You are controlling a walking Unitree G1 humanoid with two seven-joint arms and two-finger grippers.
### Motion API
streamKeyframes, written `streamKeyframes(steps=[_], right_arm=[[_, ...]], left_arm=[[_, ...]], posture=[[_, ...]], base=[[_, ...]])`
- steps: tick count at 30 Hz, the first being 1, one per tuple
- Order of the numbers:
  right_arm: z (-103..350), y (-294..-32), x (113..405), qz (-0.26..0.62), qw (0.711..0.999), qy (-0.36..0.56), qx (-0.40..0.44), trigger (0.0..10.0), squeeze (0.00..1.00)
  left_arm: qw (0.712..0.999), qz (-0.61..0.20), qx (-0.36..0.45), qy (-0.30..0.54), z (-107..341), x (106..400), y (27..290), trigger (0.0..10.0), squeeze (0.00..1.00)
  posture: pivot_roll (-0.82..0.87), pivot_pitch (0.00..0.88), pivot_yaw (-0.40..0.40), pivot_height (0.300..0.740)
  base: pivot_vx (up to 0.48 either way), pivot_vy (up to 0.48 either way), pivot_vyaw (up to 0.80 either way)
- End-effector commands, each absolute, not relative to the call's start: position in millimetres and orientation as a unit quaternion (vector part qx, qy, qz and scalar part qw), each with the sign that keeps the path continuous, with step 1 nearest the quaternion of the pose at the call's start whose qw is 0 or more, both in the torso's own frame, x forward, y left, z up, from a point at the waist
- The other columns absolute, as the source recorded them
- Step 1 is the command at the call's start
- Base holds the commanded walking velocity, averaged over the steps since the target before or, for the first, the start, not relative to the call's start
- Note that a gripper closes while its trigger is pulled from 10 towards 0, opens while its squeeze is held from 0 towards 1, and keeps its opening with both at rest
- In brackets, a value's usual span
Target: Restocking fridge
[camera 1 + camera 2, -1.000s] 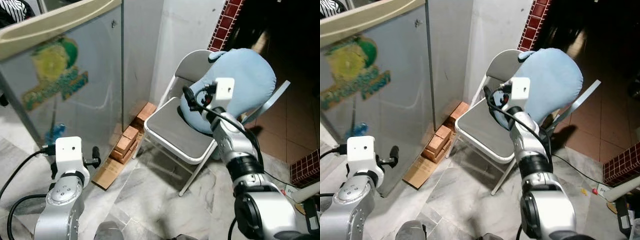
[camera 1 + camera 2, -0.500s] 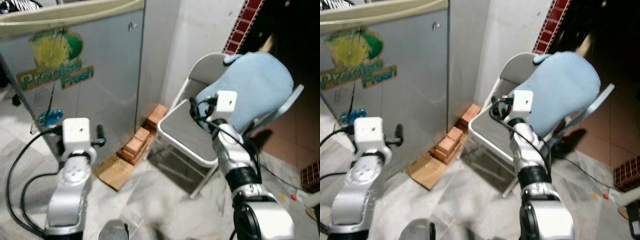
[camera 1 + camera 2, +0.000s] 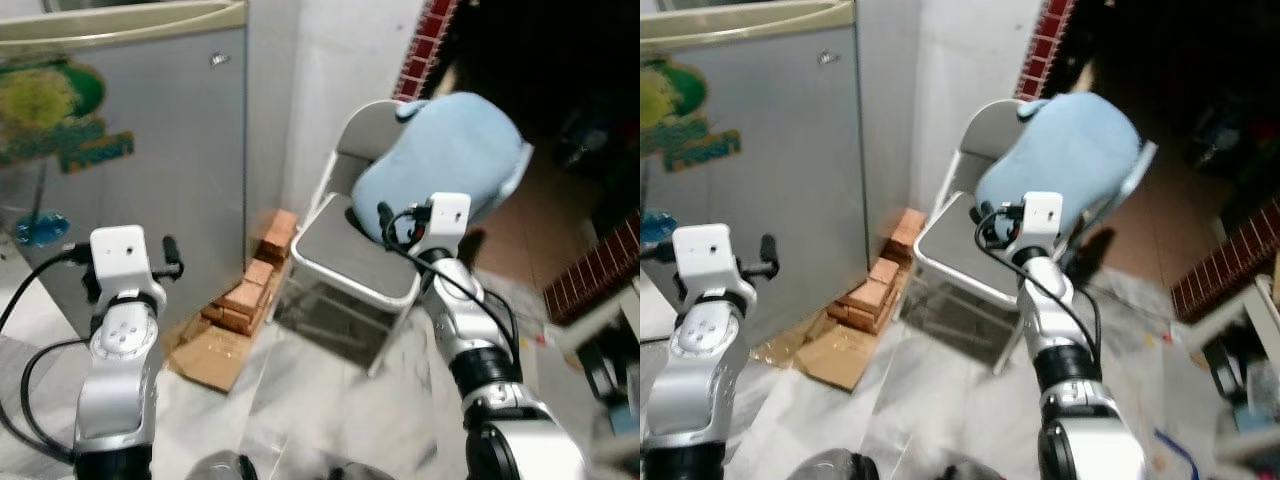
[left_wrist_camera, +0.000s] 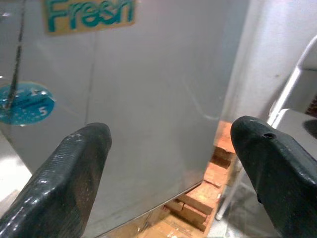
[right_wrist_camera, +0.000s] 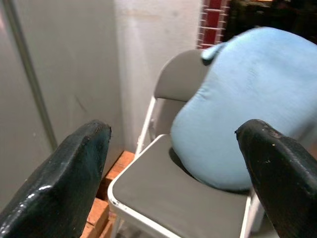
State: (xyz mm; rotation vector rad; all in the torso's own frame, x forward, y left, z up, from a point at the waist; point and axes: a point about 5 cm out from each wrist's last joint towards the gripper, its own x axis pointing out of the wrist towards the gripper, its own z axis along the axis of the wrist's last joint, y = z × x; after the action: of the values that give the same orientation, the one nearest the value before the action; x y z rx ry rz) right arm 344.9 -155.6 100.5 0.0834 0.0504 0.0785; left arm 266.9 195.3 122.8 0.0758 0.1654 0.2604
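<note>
Bright, even light; right edge motion-blurred (doorway beyond chair [image 3: 355, 262] dark).

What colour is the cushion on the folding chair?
Light blue cushion; the right wrist view shows it best.

Head pair looks down; wrist cameras look forward

Both eyes share fridge [image 3: 130, 150], bricks [image 3: 250, 290] and chair [image 3: 970, 250]. Left wrist faces the fridge [image 4: 148, 99] closely; right wrist faces the chair [image 5: 173, 193].
</note>
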Motion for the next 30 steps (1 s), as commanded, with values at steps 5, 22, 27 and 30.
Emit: streamKeyframes(steps=[5, 22, 27, 30], right_arm=[[105, -156, 345, 0.038, 0.998, 0.018, 0.036, 10.0, 0.00], [103, -152, 342, 0.043, 0.998, 0.022, 0.038, 10.0, 0.00], [103, -152, 342, 0.044, 0.998, 0.024, 0.037, 10.0, 0.00], [103, -152, 342, 0.044, 0.998, 0.025, 0.036, 10.0, 0.00]], left_arm=[[0.989, 0.128, 0.028, 0.069, 125, 271, 191, 10.0, 0.00], [0.992, 0.100, 0.020, 0.070, 122, 271, 173, 10.0, 0.00], [0.994, 0.078, 0.014, 0.075, 121, 270, 165, 10.0, 0.00], [0.994, 0.058, -0.015, 0.091, 119, 270, 158, 10.0, 0.00]], posture=[[0.11, 0.000, -0.096, 0.740], [0.11, 0.000, -0.096, 0.740], [0.11, 0.000, -0.097, 0.740], [0.11, 0.000, -0.097, 0.740]], base=[[0.000, 0.480, -0.80], [0.000, 0.480, -0.80], [0.000, 0.288, -0.80], [0.000, 0.000, -0.80]])
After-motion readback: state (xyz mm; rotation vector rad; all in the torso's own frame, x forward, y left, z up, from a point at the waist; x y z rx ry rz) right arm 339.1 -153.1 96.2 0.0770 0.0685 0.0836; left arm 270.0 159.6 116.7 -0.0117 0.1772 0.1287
